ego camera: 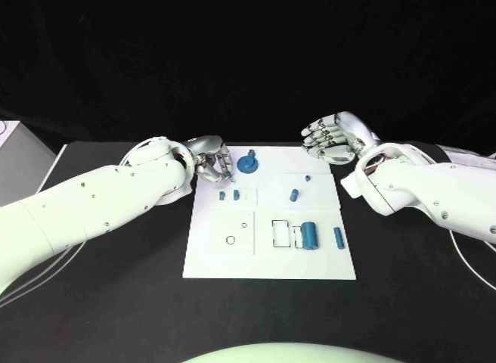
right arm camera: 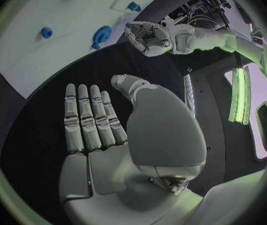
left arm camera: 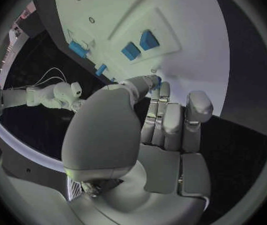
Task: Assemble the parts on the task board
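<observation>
A black table [ego camera: 117, 302] is seen beneath a dark backdrop, with the white task board [ego camera: 270, 261] laid at its middle between the two arms. The left hand [ego camera: 211, 162] is held at the board's far left corner, fingers drawn together, close beside the round blue part [ego camera: 248, 162]; whether anything is pinched cannot be told. The right hand [ego camera: 333, 138] is held off the board's far right corner, fingers straight and side by side, with nothing gripped.

On the near half, a thick blue cylinder [ego camera: 311, 235] is found beside a white rectangular recess [ego camera: 280, 232], and a thin blue pin [ego camera: 337, 237] lies just to its right. Both have their long axes running from the robot's side toward the far edge. Two small blue blocks [ego camera: 228, 195] are seated on the left, and a short blue peg [ego camera: 295, 193] lies slightly tilted near the middle.

A slip is judged likely if the round part is approached with fingers this closely bunched: it could be nudged sideways rather than grasped. The cylinders could be rolled by a glancing touch across their axes.
</observation>
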Tool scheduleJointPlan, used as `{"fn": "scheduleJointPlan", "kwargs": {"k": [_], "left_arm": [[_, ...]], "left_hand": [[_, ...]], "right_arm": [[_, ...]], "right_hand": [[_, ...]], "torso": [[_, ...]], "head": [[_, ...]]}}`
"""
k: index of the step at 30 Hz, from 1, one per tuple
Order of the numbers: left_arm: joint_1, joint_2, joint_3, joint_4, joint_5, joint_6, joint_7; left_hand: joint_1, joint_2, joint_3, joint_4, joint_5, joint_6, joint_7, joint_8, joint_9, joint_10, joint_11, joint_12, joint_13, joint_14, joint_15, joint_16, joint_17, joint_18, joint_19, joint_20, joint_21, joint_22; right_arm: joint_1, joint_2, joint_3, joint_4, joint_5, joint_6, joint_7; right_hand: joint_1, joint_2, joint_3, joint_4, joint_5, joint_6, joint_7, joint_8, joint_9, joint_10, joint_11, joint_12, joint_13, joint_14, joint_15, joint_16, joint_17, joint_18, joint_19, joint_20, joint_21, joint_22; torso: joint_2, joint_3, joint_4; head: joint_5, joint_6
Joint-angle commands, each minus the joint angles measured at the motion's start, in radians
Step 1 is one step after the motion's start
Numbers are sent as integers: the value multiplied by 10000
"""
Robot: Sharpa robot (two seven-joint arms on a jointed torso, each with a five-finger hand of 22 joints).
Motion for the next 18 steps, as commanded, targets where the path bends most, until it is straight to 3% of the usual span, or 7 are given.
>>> {"fn": "scheduleJointPlan", "kwargs": {"k": [1,18], "left_arm": [[-15,80,-4,-58,-52,-1,-1],[-72,209,-133,-175,-32,254,-3]], "left_hand": [[-50,42,-6,11,5,79,-25,-51,20,58,5,-48,-12,30,-4,51,29,-62,80,29,20,18],[-50,34,-12,5,-5,83,-24,-57,25,74,5,-75,-10,16,-5,43,-6,-58,76,28,7,4]], "right_arm": [[-4,14,5,21,-66,91,136],[-4,0,6,64,-66,85,131]], "right_hand": [[-115,-4,18,64,68,29,111,-32,-15,-10,12,-32,-13,35,10,15,-9,142,15,1,12,-11],[-109,-8,21,58,75,36,107,-35,-14,-10,10,-35,-13,32,10,13,-17,143,9,3,11,-11]], "torso": [[6,9,-10],[-5,-7,4]], "head": [[-7,1],[-11,-61]]}}
